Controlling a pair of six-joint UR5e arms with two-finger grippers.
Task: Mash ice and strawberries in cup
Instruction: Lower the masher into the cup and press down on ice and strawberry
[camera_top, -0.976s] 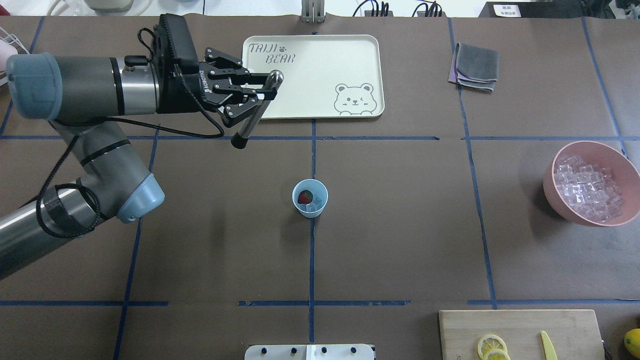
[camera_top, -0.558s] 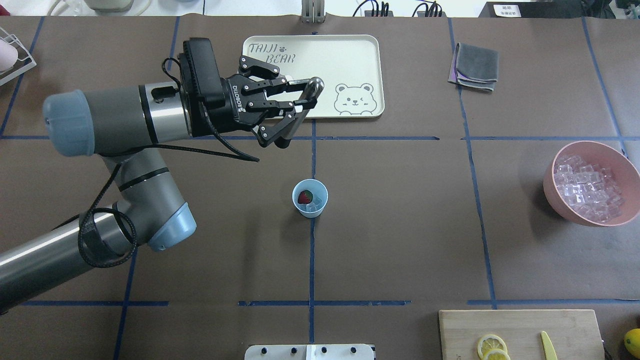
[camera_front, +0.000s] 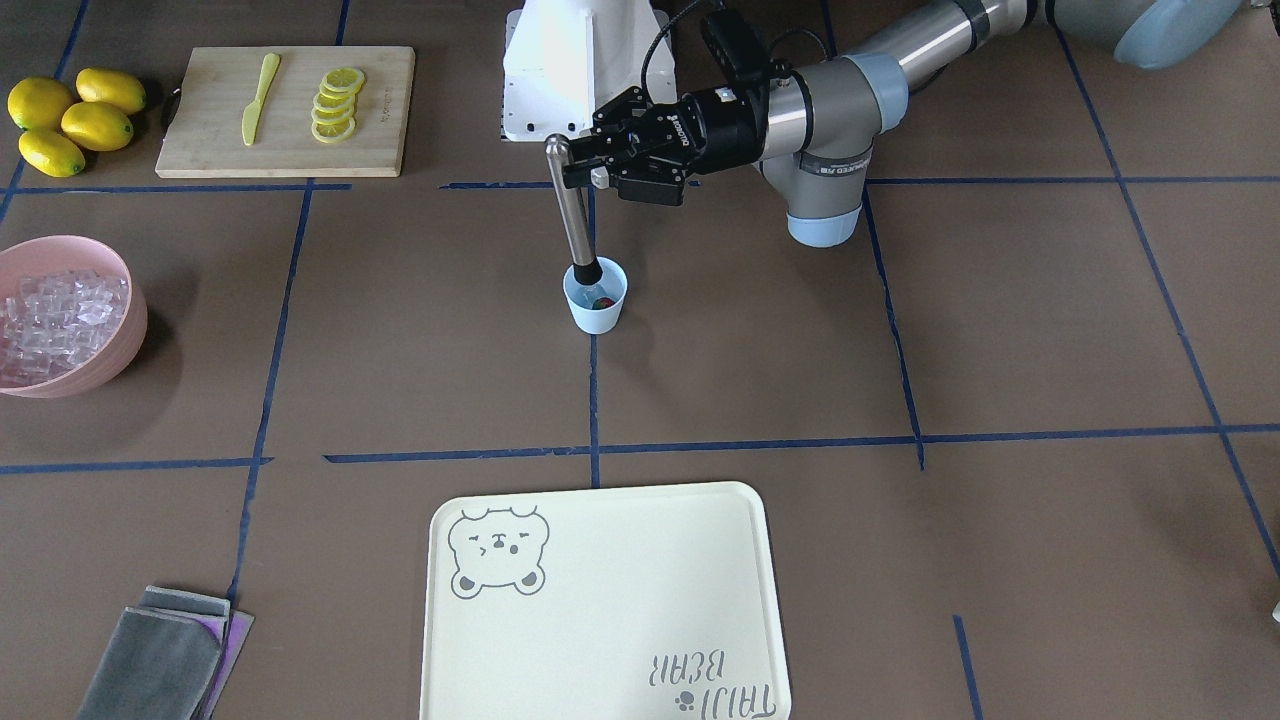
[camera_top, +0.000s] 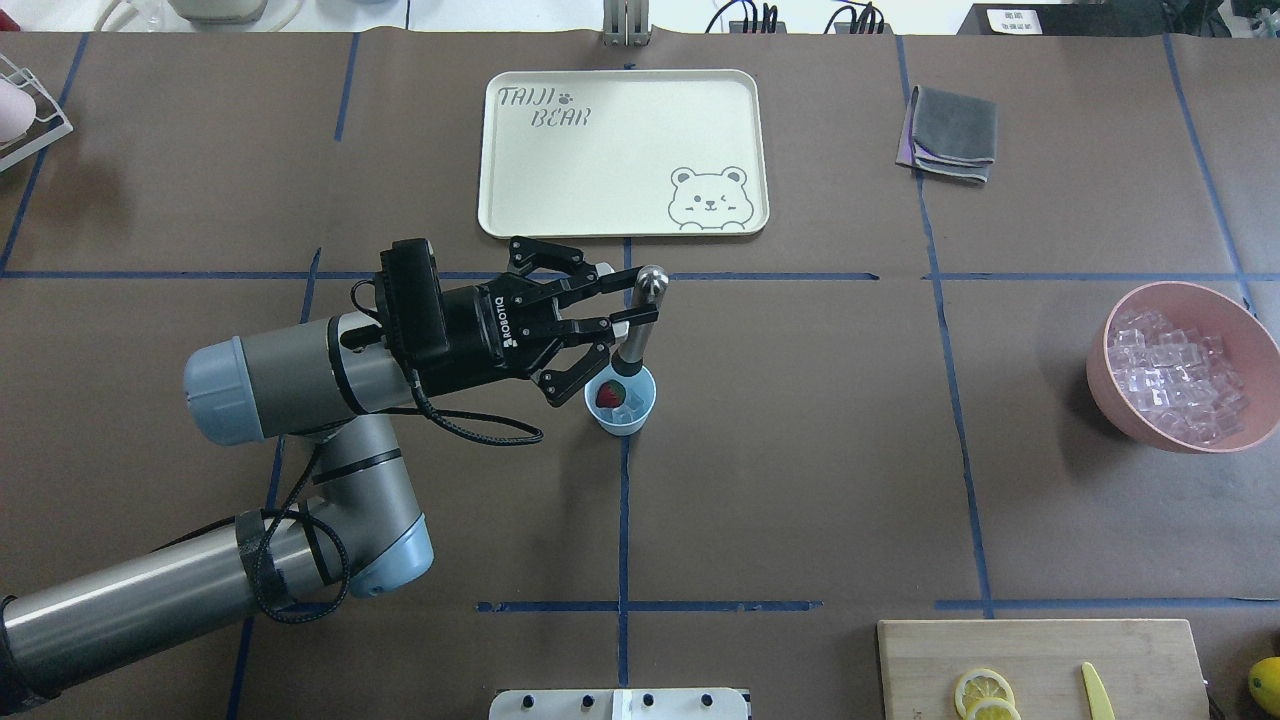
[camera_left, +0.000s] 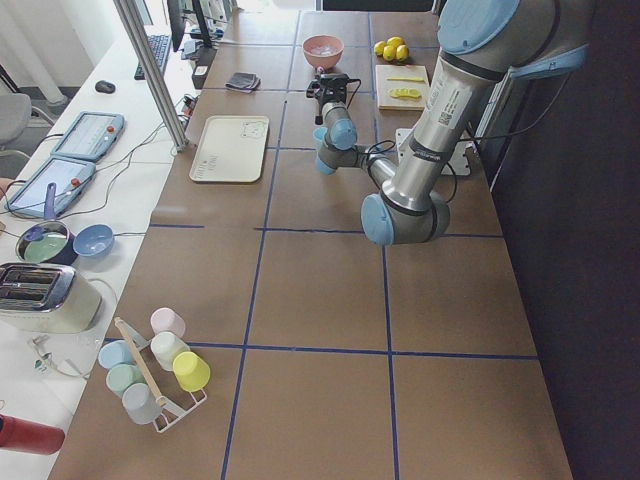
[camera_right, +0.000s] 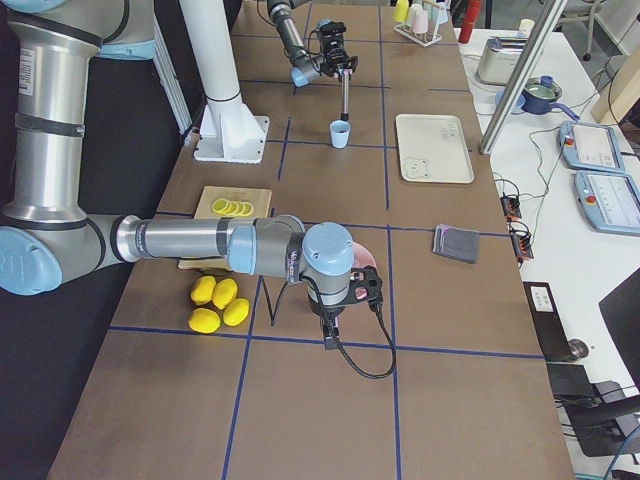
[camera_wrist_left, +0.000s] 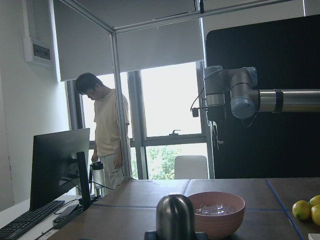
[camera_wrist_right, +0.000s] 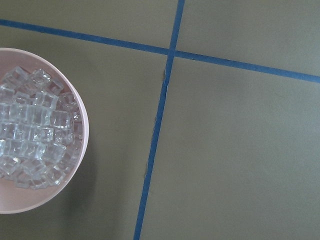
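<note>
The light blue cup (camera_top: 641, 410) stands at the table's middle, also in the front view (camera_front: 597, 312). In it lie a red strawberry (camera_top: 609, 394) and clear ice cubes (camera_top: 630, 411). My left gripper (camera_top: 628, 300) is shut on a metal muddler (camera_top: 638, 330) near its rounded top and holds it almost upright. The muddler's black lower end (camera_front: 587, 271) is at the cup's mouth. I cannot tell whether it touches the contents. My right gripper (camera_right: 343, 296) shows in the exterior right view and the left wrist view, to the right of the pink bowl. I cannot tell whether it is open or shut.
A pink bowl (camera_top: 1110, 385) full of ice cubes stands at the right. A cream tray (camera_top: 620, 150) lies at the back, a grey cloth (camera_top: 953, 130) to its right. A cutting board (camera_top: 1040, 660) with lemon slices and a yellow knife lies front right.
My left arm has swung from beside the tray forward to the cup with the muddler. The muddler has gone from slanted to nearly upright over the cup's mouth.
</note>
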